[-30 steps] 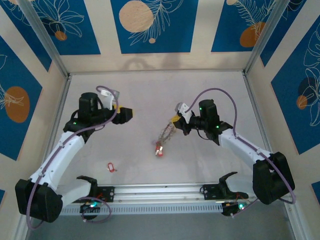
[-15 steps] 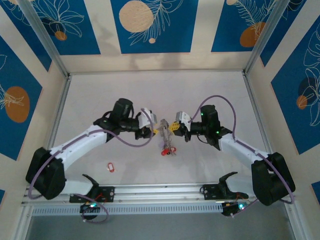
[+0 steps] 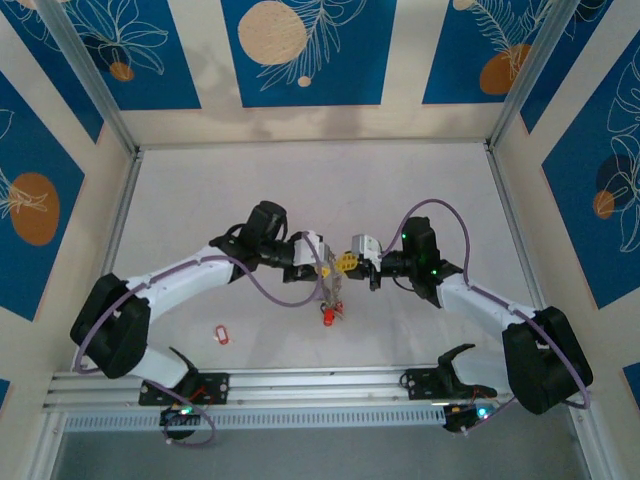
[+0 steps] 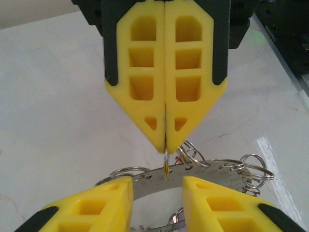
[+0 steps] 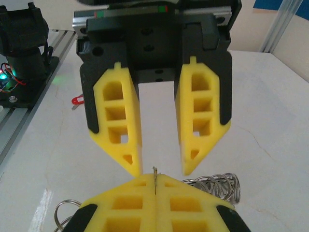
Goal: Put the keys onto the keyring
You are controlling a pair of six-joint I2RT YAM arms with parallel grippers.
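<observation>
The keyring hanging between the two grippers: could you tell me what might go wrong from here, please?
1. The right gripper pinches only a thin metal edge at its very fingertips, so the keyring could slip out and drop.
2. The left gripper, jaws apart, sits almost tip to tip with the right one; closing may bump it or twist the ring loose.

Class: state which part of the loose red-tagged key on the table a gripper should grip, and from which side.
Grip the loose key by its red tag, from straight above: it appears to lie flat and alone on the table, with room around it.
</observation>
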